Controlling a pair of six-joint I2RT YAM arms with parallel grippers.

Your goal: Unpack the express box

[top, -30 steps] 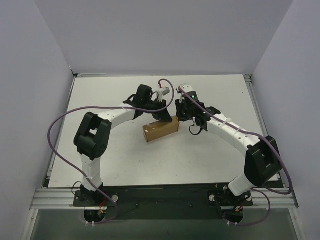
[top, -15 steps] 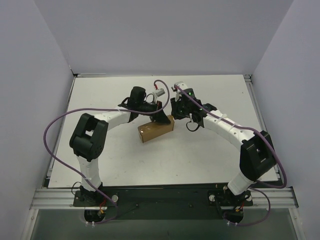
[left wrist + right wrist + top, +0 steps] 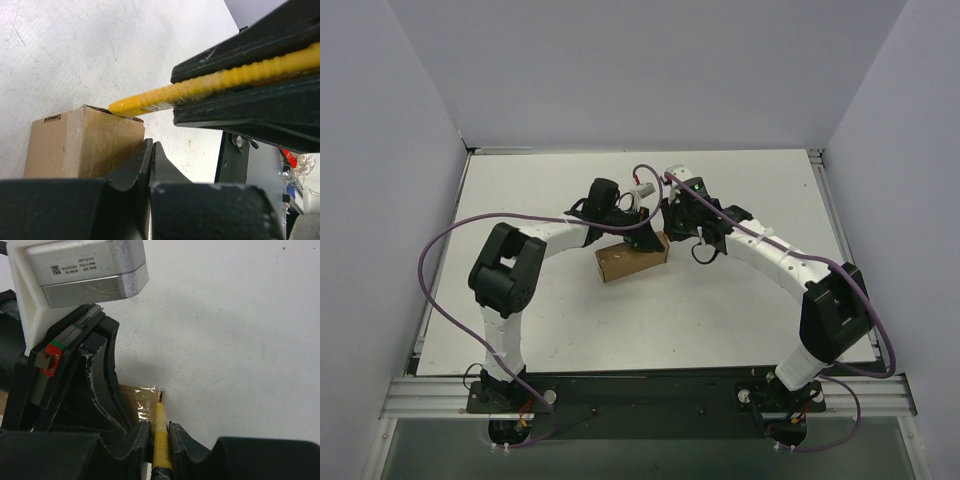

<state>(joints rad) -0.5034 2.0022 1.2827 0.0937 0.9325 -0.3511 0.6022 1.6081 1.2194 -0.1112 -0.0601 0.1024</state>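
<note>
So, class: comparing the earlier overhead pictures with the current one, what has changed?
The express box slid slightly left, and the right gripper, still shut on the utility knife, followed it; the knife tip sits at the box's top edge. The left gripper stays shut by the box.

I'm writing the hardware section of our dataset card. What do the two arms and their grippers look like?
The left arm and right arm have white links and bulky black joints. A purple cable loops along each. The fingers are black; above them a labelled silver block sits on a white bracket.
</note>
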